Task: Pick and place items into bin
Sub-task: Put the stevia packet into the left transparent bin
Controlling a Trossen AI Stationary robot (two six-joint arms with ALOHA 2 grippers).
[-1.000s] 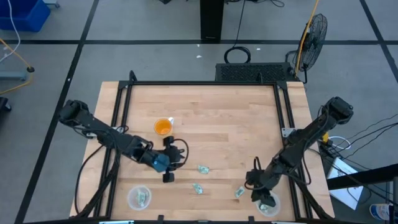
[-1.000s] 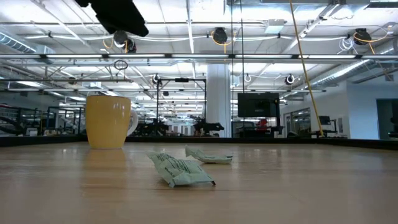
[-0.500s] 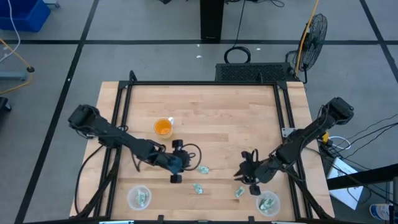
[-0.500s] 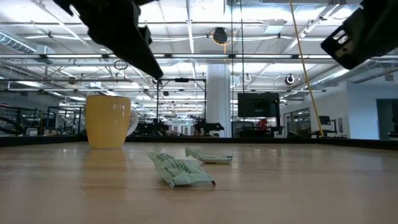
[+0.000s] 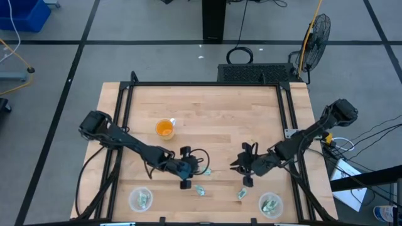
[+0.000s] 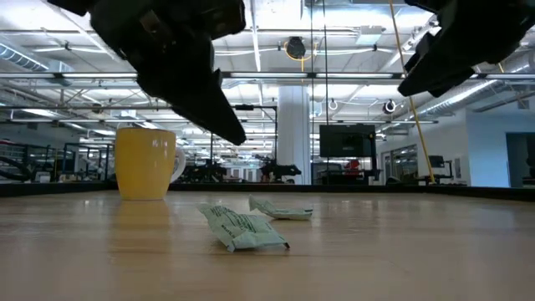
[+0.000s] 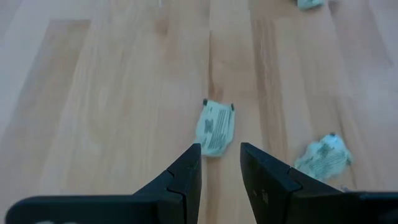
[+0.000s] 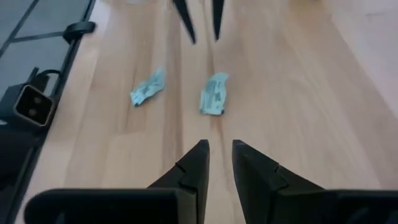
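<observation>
Three packets loose near table [image 5: 220, 107] front edge; orange cup [image 5: 164, 129] behind. Both grippers, left [image 5: 186, 168] and right [image 5: 245, 166], slightly parted, empty, moved inward toward middle packet [image 5: 205, 170].

Bare wood is lying open between the left gripper [image 5: 193, 169] and right gripper [image 5: 237, 166]; only one packet [image 5: 205, 170] is sitting between, the cup [image 5: 164, 129] standing well aside

One small pale green-and-white wrapped packet [image 5: 205, 170] lies between the left gripper [image 5: 190, 169] and right gripper [image 5: 240, 166].
</observation>
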